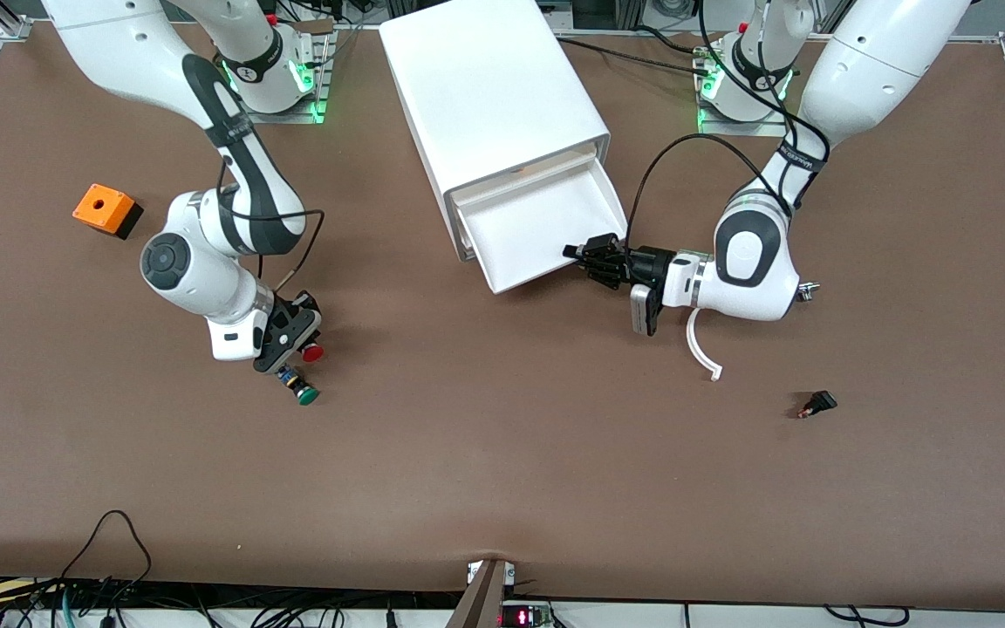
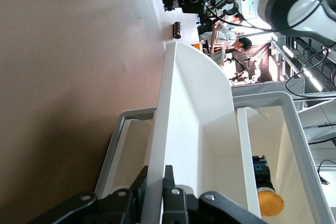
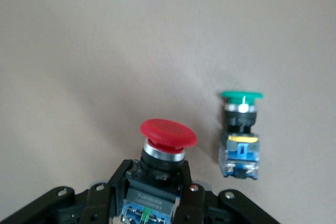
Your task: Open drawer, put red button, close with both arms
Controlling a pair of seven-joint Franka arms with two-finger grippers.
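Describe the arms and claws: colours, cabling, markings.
Both arms are glossy white with dark grey joint bands. The right arm has a dark grey strip along one link and a round grey joint cap; the left arm has a dark oval joint patch. Loose black cables loop to each wrist. The right claw and left claw are black, two-fingered. Bases glow green.

text: none legible | labels: none legible | numbers: none legible | signs: none
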